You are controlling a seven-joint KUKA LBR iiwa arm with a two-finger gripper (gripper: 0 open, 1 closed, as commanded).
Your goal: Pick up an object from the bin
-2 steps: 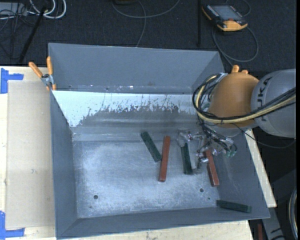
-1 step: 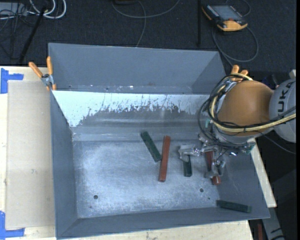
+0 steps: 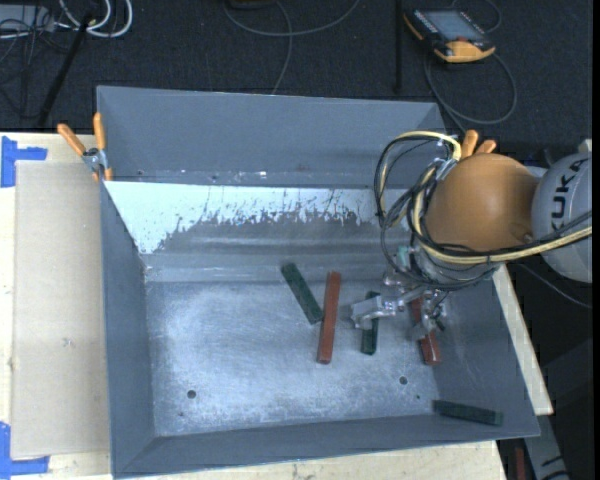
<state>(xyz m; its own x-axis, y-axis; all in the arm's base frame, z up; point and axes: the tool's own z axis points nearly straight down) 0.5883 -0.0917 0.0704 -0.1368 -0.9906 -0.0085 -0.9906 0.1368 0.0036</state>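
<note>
We see the claw (image 3: 400, 313) spread wide and holding nothing, low over the right part of the bin (image 3: 120, 268) floor. It stands between a short dark green stick (image 3: 368, 341) and a short red stick (image 3: 429, 347), each close by a finger. A long red stick (image 3: 328, 331) and a long green stick (image 3: 302, 292) lie side by side towards the middle, and another green stick (image 3: 467, 412) lies by the near right corner.

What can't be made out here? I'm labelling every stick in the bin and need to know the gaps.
Camera view:
1. Upper end of the short dark green stick: under the gripper.
2. Upper end of the short red-brown stick: also under the gripper.
3. Right back corner of the bin: covered by the orange cover and cables.
</note>
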